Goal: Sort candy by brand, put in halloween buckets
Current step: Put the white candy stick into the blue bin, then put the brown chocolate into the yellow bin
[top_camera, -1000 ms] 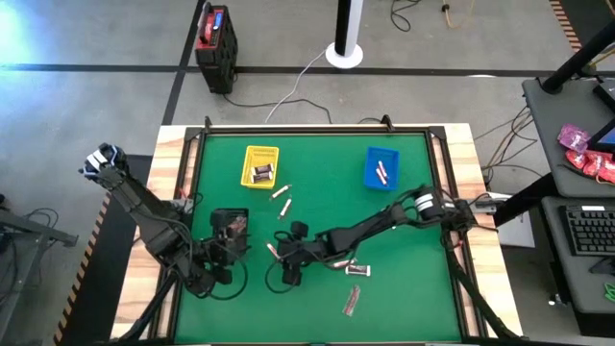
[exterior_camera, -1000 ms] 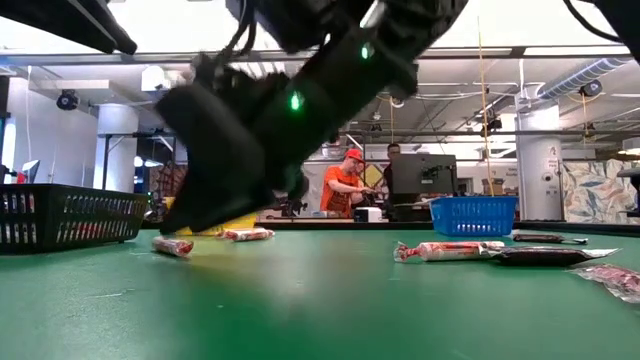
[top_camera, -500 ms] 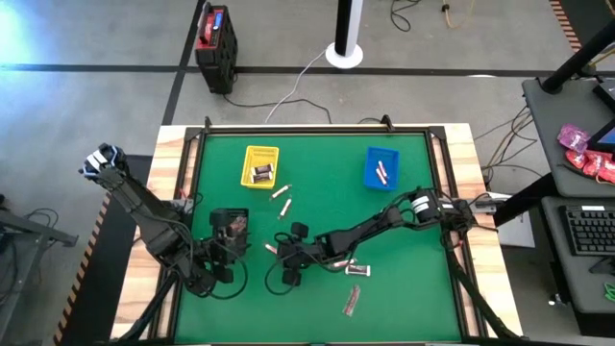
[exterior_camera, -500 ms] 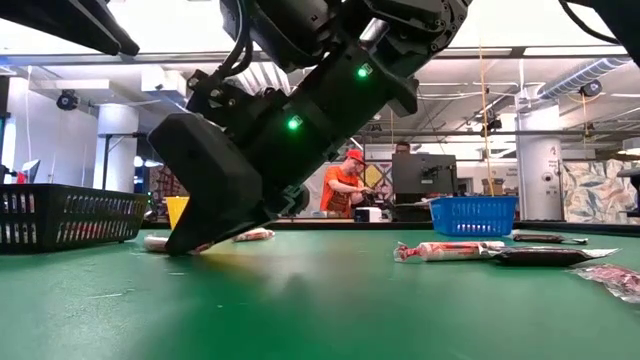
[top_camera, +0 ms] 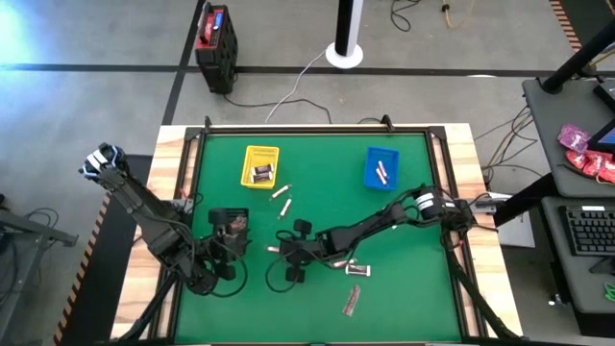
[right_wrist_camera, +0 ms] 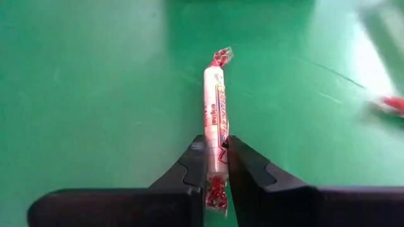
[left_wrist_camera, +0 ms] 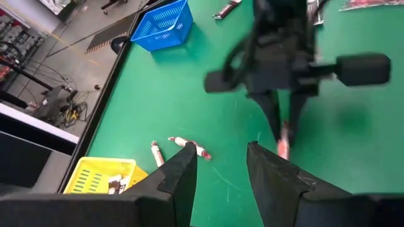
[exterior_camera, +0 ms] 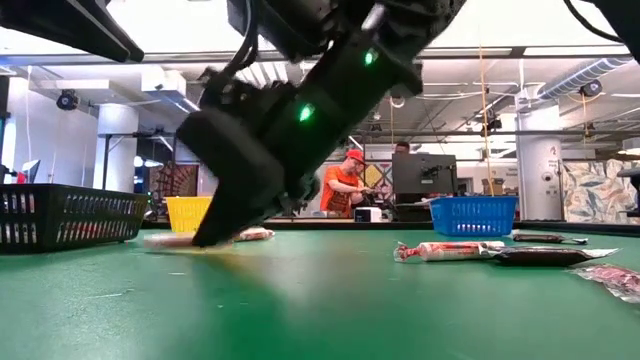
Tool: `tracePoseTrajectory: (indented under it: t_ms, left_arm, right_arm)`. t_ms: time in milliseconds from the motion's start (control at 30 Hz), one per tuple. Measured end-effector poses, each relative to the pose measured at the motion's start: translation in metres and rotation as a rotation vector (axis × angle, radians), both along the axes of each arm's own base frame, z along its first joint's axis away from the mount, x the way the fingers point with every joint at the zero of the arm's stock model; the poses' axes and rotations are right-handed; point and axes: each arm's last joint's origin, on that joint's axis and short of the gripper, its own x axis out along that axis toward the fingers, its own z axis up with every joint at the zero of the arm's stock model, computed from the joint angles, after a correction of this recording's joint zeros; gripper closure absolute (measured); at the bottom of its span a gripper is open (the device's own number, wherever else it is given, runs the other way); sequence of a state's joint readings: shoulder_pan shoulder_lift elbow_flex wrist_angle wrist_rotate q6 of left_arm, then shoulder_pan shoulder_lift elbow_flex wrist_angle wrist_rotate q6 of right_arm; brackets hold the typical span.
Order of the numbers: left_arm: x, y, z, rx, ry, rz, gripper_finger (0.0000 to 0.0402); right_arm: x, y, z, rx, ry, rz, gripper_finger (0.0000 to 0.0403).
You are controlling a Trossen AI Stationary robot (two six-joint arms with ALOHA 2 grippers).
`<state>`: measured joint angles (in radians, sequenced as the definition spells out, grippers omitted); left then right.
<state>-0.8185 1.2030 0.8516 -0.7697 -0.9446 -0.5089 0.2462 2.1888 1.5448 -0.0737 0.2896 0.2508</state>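
My right gripper [right_wrist_camera: 216,150] is shut on a white candy with red print and red twisted ends [right_wrist_camera: 216,104], left of the table's middle [top_camera: 273,249]. The left wrist view shows those fingers coming down onto it [left_wrist_camera: 282,145]. My left gripper [left_wrist_camera: 221,154] stands open with nothing in it, near the front left beside the black bucket [top_camera: 229,227]. The yellow bucket [top_camera: 260,165] and the blue bucket [top_camera: 381,167] stand toward the far edge, each with candy inside. My right gripper pinches the candy between its two fingers at the body's near end [right_wrist_camera: 215,157], just ahead of one twisted end. The fingers slant down from the table's right and lie along the candy. The rest of it sticks out ahead, low over the mat [exterior_camera: 165,239].
Two pale candies [top_camera: 283,199] lie between the yellow bucket and my right gripper. More candy [top_camera: 351,267] lies under the right arm, and a dark one [top_camera: 353,299] lies near the front edge. People stand in the room beyond the table [exterior_camera: 345,185].
My right gripper has shut on the white and red candy while staying almost in place on the mat. The candy has stayed low on the mat.
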Motion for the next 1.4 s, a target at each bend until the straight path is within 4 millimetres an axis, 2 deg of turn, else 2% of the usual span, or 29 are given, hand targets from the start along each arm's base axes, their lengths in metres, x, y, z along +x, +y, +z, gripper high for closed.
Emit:
tracePoseTrajectory:
  t_ms: [200,400,500,700,800,900,1100,1400]
  left_arm:
    - [0.000,0.000,0.001,0.000,-0.001,-0.001,0.0279]
    - [0.000,0.000,0.001,-0.004,-0.004,-0.001,0.0279]
    - [0.000,0.000,0.001,-0.006,-0.006,-0.002,0.0279]
    - [0.000,0.000,0.002,-0.003,-0.007,-0.006,0.0279]
    - [0.001,0.000,0.002,-0.002,-0.008,-0.008,0.0279]
    - [0.001,0.000,0.002,0.000,-0.007,-0.008,0.0279]
    - [0.001,0.000,0.002,0.004,-0.006,-0.010,0.0279]
    - [0.002,0.001,0.002,0.003,-0.017,-0.001,0.0279]
  right_arm:
    - [-0.026,-0.025,0.060,-0.082,0.102,-0.119,0.0370]
    - [-0.077,-0.064,0.116,-0.288,0.259,-0.405,0.0370]
    - [-0.109,-0.093,0.132,-0.329,0.334,-0.610,0.0370]
    - [-0.168,-0.147,0.134,-0.218,0.363,-1.016,0.0370]
    - [-0.192,-0.165,0.121,-0.132,0.358,-1.158,0.0370]
    - [-0.208,-0.177,0.107,-0.066,0.348,-1.212,0.0369]
    - [-0.217,-0.188,0.086,0.020,0.269,-1.202,0.0342]
    - [-0.219,-0.192,0.082,0.062,0.277,-1.211,0.0275]
